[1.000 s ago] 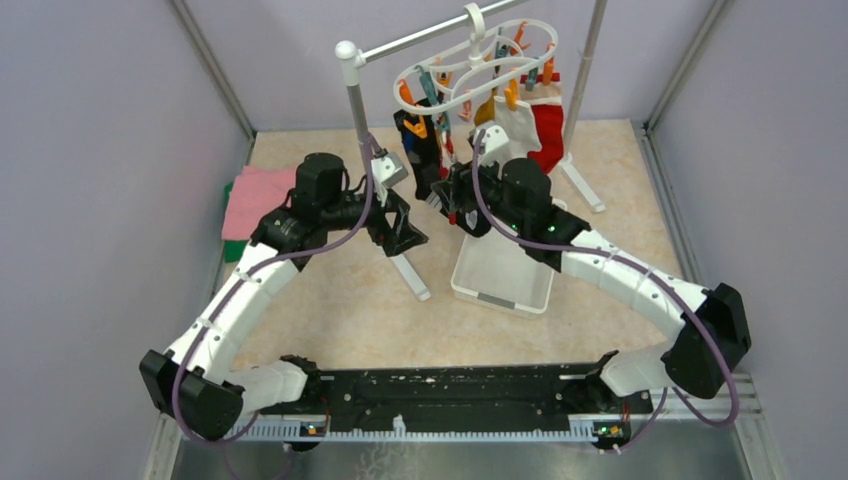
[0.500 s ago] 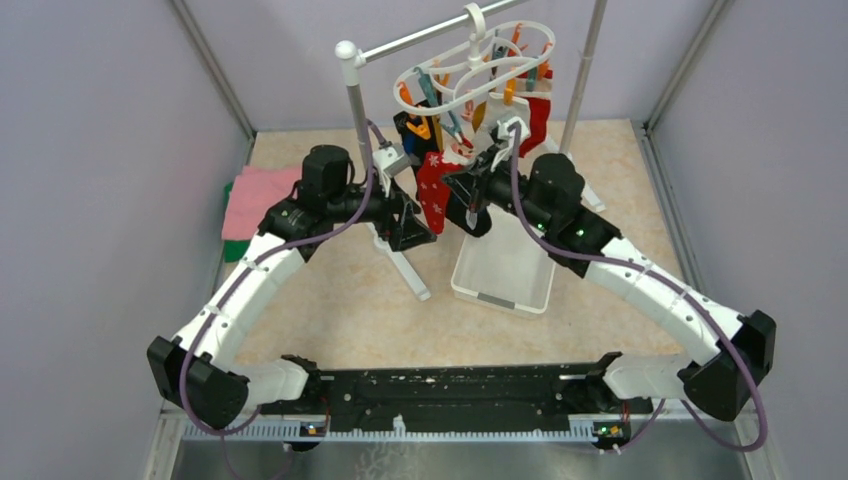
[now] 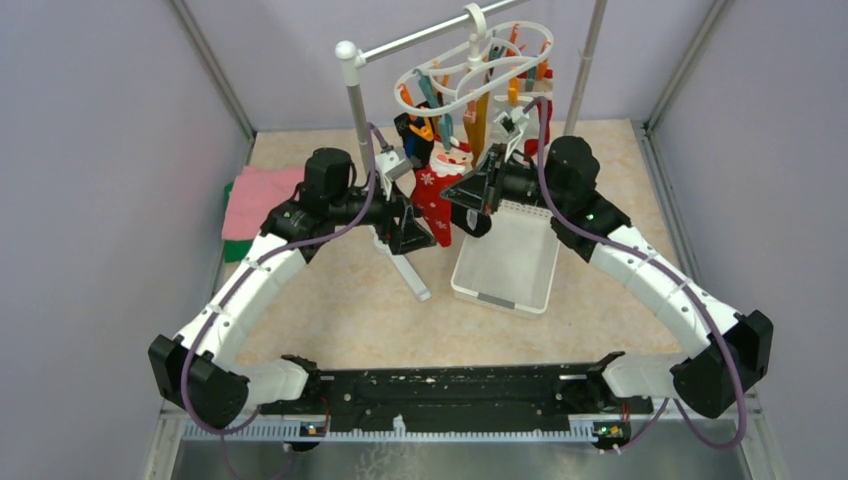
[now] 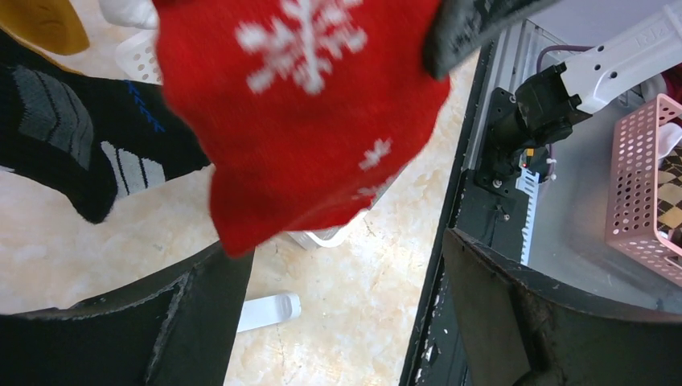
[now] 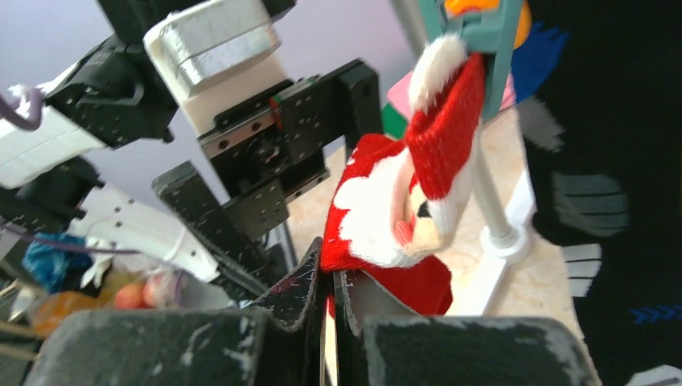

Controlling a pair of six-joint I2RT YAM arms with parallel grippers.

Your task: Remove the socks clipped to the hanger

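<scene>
Your red sock (image 3: 437,195) hangs under the hanger (image 3: 475,65), below its left half, toe down. In the right wrist view a teal clip (image 5: 476,48) bites the sock's (image 5: 378,217) fuzzy white cuff. The black sock (image 3: 412,140) hangs under the hanger's left end, behind the red one, and the mustard sock (image 3: 477,112) hangs under the hanger's middle.

Your right pincer (image 3: 458,205) sits below the hanger, on the red sock's right side. Its jaws are pressed together on the sock's red fabric, and the right wrist view shows the cloth nipped between the tips (image 5: 325,301). That arm has its elbow swung far out to the right of the hanger. The forearm slants up and left, and the wrist is turned to face the sock.

Your left pincer (image 3: 418,232) is below the hanger on the sock's left side, with jaws wide and nothing in them. Its own view shows the snowflake toe (image 4: 297,104) hanging above the gap (image 4: 346,322). That arm's elbow is low and left of the hanger, and its forearm rises rightward.

The rack (image 3: 357,110) carries the hanger's hook. A white bin (image 3: 497,300) rests on the worktop (image 3: 340,300) below the hanger's right half. A pink cloth (image 3: 258,198) lies well left of the hanger.
</scene>
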